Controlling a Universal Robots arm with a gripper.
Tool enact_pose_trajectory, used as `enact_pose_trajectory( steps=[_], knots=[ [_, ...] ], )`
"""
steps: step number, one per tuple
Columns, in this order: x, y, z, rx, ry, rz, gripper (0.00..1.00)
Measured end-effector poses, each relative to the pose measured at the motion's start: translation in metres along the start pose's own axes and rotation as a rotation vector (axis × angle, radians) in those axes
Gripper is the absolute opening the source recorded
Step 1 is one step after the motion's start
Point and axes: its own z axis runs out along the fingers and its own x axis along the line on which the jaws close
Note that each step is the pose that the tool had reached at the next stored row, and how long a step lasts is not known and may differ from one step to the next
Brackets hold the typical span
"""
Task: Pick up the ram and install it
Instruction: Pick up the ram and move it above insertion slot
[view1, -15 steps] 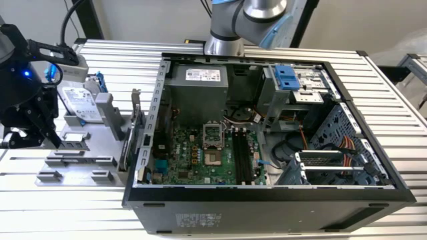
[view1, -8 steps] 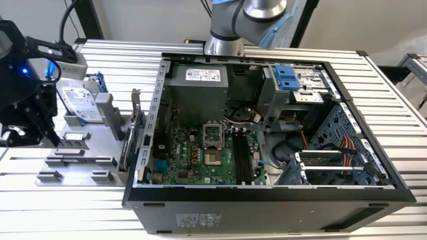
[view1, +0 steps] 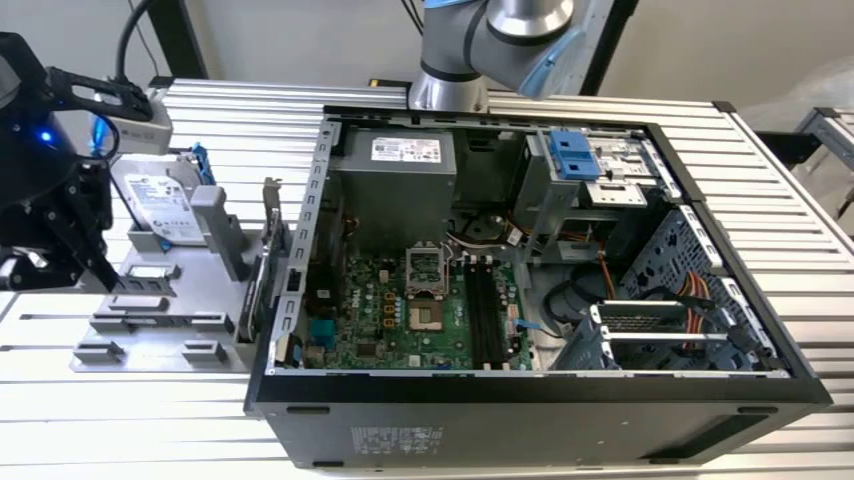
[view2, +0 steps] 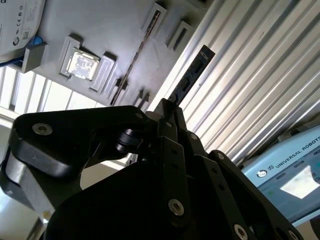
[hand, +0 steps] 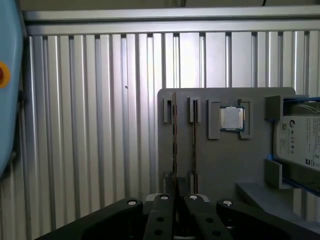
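Gripper (view2: 167, 107): clenched on one end of the ram (view2: 192, 75), as I see it in the second wrist view.
Ram: thin dark stick jutting straight out past the fingertips, over the ribbed tabletop (view2: 260, 85).
Grey holder tray (view1: 160, 322): exterior view's left, by the gripper; carries a hard drive (view1: 158, 205).
Computer case (view1: 534, 390): open, right of the tray; black memory slots (view1: 487, 310) on its board.
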Motion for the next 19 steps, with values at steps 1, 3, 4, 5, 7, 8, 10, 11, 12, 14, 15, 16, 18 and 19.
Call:
enact_pose_trajectory(
  steps=[1,3,4,5,7,8,10,11,12,14,15,16,18,19],
  knots=[
    [0.0,0.0,-0.0005,0.0,0.0,0.0,0.0],
    [0.0,0.0,-0.0014,0.0,0.0,0.0,0.0],
    [0.0,0.0,-0.0019,0.0001,-0.0001,0.0,0.0],
    [0.0,0.0,-0.0024,0.0,0.0,0.0,0.0],
    [0.0,0.0001,-0.0033,0.0001,-0.0001,0.0,0.0],
    [0.0,0.0001,-0.0038,0.0001,-0.0001,0.0,0.0],
    [0.0,0.0001,-0.005,0.0,0.0,0.0,0.0],
    [0.0,0.0001,-0.0055,0.0,0.0,0.0,0.0],
    [0.0,0.0001,-0.0061,0.0001,0.0,0.0,0.0],
    [0.0,0.0001,-0.0073,0.0,0.0,0.0,0.0],
    [0.0001,0.0001,-0.0079,0.0,0.0,0.0,0.0],
    [0.0001,0.0002,-0.0084,0.0001,-0.0001,0.0,0.0],
    [0.0001,0.0002,-0.0095,0.0,-0.0001,0.0,0.0],
    [0.0001,0.0002,-0.0101,0.0,0.0,0.0,0.0]
  ],
)
